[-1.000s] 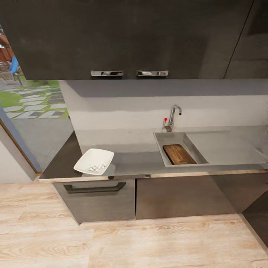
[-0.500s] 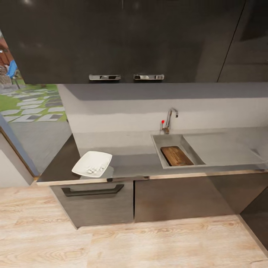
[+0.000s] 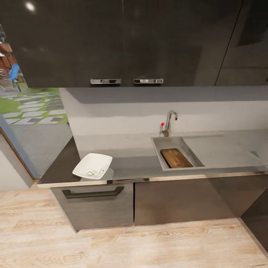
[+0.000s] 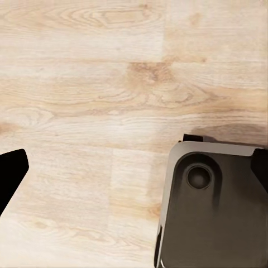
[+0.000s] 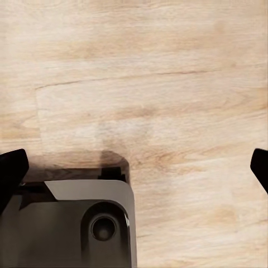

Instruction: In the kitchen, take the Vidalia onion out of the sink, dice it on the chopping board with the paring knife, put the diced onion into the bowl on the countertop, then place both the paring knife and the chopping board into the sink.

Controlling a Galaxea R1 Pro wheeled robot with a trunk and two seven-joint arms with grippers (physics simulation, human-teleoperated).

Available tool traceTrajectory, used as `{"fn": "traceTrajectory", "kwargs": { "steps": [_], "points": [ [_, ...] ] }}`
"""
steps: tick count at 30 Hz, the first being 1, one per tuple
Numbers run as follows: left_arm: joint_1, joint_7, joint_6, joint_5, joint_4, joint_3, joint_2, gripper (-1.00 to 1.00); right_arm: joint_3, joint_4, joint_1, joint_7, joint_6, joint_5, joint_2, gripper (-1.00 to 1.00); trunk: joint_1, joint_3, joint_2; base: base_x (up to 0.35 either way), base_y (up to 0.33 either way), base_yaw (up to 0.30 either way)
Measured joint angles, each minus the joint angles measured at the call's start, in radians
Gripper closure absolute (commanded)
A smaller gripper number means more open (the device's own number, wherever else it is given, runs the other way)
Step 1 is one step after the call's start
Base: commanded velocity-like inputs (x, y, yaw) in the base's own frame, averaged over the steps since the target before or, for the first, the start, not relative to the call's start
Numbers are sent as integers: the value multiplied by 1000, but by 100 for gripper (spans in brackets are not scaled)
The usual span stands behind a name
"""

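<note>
Farther back now: the whole view has pulled away a little, while the things kept their places.
Chopping board [image 3: 176,158] lies in the sink [image 3: 158,153], diced bits sit in the bowl [image 3: 92,166]; the knife's place is unclear. Both grippers' fingertips [image 5: 11,170] sit wide apart, holding nothing.

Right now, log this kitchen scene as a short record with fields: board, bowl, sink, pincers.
chopping board: lies flat inside the sink basin
sink: grey basin set in the countertop, drainboard wing to its right, tap with red knob behind
bowl: white, on the countertop near the front edge, left of the sink, small pale pieces inside
paring knife: cannot make it out
left pincer: open, over the wood floor
right pincer: open, over the wood floor
</note>
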State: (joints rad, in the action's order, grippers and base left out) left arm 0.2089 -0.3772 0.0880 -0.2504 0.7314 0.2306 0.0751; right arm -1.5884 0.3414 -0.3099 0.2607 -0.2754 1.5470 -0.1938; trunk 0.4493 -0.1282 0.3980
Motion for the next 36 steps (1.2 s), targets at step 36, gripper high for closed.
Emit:
{"fn": "traceTrajectory", "kwargs": {
  "steps": [36],
  "points": [
    [0,0,-1,0,-1,0,0,-100,2,-26,0,6,17,0,24,-100,0,53,0,0,0,0]
  ]
}}
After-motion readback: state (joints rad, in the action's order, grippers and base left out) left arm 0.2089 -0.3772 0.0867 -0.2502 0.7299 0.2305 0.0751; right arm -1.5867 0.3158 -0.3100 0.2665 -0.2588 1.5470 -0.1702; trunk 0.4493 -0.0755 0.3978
